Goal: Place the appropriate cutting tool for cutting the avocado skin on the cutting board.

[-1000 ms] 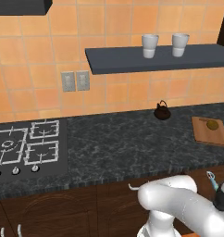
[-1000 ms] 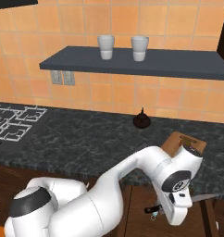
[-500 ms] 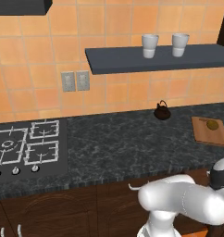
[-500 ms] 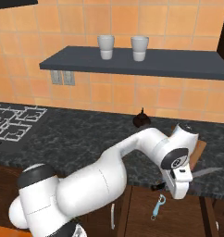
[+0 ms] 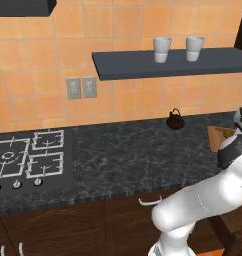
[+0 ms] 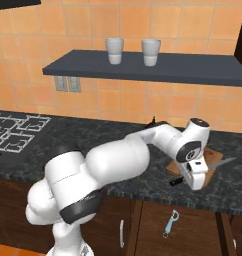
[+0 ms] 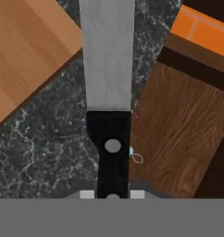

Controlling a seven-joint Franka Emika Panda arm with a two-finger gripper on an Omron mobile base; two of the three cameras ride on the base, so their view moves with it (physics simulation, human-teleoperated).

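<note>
End effector (image 6: 197, 176) grips the knife (image 7: 108, 83) (blade over the counter) beside the cutting board (image 7: 26, 55).

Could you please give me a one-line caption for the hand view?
Gripper holds a black-handled knife over dark counter, beside the cutting board.

This is a home kitchen: a gas stove with white grates (image 5: 25, 157) sits at the left in a dark speckled stone counter (image 5: 128, 157), with orange wall tiles (image 5: 38, 75) and two white cups (image 6: 114, 50) on a grey shelf (image 6: 143, 67).
</note>
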